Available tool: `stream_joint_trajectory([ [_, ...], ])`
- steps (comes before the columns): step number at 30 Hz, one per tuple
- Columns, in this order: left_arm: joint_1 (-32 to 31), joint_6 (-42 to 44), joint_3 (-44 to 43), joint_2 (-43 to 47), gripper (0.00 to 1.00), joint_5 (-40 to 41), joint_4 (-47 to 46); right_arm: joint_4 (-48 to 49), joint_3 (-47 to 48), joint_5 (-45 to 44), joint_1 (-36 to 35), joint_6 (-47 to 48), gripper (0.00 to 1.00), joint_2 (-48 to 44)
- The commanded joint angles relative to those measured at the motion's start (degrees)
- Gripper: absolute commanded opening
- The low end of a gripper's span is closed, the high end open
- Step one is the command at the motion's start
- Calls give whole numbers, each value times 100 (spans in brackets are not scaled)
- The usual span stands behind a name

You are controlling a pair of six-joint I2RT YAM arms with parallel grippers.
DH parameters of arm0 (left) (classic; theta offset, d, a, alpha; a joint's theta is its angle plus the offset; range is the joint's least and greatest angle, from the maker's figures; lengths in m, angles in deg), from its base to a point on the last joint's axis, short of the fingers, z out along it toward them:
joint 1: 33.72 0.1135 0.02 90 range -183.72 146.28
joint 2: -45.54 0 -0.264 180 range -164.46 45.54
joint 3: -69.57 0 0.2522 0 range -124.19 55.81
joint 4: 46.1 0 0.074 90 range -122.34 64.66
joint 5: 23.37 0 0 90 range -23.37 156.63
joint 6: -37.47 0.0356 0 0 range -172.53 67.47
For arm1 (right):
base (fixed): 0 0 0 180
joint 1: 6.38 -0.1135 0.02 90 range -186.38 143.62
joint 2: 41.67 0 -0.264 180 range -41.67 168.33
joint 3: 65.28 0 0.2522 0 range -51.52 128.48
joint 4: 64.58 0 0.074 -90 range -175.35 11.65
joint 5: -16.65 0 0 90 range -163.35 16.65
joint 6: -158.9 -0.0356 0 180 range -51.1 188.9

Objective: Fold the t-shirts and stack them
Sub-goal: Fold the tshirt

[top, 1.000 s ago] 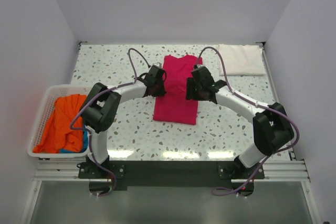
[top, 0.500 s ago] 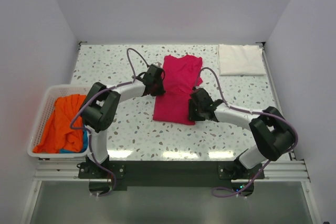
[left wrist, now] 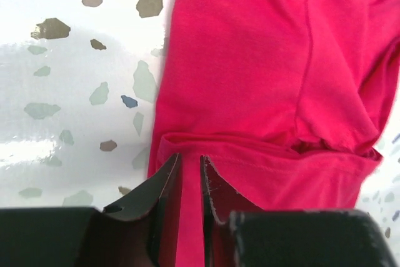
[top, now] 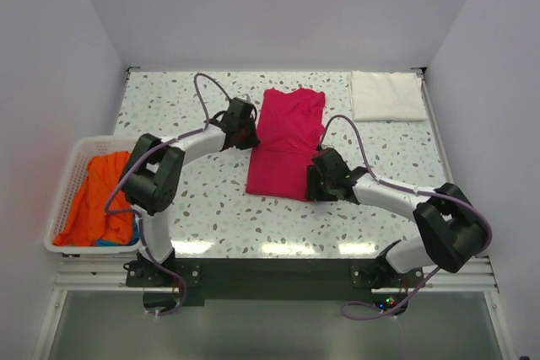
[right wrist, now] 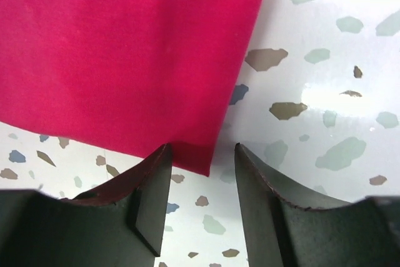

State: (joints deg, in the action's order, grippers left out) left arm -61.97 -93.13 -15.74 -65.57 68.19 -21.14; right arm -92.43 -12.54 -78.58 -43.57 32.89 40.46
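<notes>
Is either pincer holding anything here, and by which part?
Left pincer is slightly open just above the pink shirt, holding nothing; right pincer is open, holding nothing.

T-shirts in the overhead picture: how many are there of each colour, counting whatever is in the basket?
Bright magenta-pink t-shirt, lying partly folded in the middle: 1
White t-shirt folded to a rectangle, at the far right: 1
Orange t-shirt, crumpled in the white slotted plastic basket: 1
Blue t-shirt, only a sliver showing under the orange one: 1
Total: 4

magenta t-shirt [left wrist: 250, 92] matt soft cloth; table [right wrist: 325, 60] glossy speckled stone-look; basket [top: 69, 179] white plastic.
</notes>
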Motion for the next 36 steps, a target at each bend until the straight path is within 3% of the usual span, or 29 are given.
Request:
stream_joint_trajectory([
  [1,21,254,18,783,24,1,-5,-375,-31,-57,-16,-38,51,-293],
  [4,21,281,508,1310,42,177,118,-533,13,-39,19,-73,59,-591],
  [6,13,281,773,1723,47,230,180,-613,-13,-22,63,-160,61,-776],
  [13,-31,254,2458,3032,50,99,207,-657,-119,110,124,-617,61,-1454],
  [19,-163,386,3365,3490,57,-630,-231,-165,-408,418,124,-1118,60,-1375],
  [23,-277,307,3691,3500,57,-1095,-601,212,-707,392,124,-1565,59,-1357],
  [36,-462,-158,4157,3218,56,-1290,-1708,986,-1270,-48,124,-2340,55,-1235],
])
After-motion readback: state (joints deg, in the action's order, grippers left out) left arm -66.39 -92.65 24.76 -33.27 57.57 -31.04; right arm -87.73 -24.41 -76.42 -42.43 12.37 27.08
